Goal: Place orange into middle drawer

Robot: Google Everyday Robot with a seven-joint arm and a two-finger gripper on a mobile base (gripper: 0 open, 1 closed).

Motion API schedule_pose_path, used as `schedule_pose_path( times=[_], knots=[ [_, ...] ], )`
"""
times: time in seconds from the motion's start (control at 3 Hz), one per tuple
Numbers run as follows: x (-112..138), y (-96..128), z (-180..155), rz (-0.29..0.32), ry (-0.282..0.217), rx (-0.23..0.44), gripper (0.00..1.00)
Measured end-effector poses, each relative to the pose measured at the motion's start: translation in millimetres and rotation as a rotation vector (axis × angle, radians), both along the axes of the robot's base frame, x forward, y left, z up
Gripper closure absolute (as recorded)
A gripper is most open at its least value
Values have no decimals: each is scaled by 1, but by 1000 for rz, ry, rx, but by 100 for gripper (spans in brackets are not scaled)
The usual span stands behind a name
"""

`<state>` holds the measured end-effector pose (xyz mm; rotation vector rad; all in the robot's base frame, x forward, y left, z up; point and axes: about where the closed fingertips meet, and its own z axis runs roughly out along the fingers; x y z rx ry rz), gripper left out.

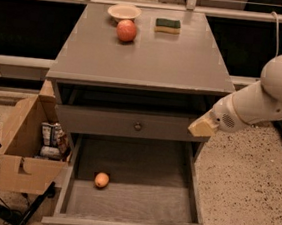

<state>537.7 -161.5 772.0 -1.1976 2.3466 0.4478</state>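
Grey middle drawer (136, 204) holds orange (101, 180); hand (203, 127) at upper drawer (104, 123)'s right, grip unclear.

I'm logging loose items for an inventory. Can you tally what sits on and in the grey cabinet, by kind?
Fruit: 2, the orange in the open middle drawer and an apple on the cabinet top
Bowl: 1
Sponge: 1
Total: 4
The tool is outside the drawer, by the cabinet's right front edge, holding nothing counted here.

arm (263, 97) — extends in from right | gripper (202, 127) — at arm's left tip, angled down-left
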Motion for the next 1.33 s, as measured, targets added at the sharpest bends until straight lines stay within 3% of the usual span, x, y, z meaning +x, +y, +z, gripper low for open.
schedule_pose_path(
  times=[0.33, 0.67, 1.0, 1.33],
  knots=[
    [-18, -30, 26, -10, 63, -79, 100],
    [-44, -67, 20, -70, 122, -147, 100],
    [-80, -82, -8, -170, 137, -276, 98],
    [-93, -85, -25, -178, 182, -282, 76]
  ],
)
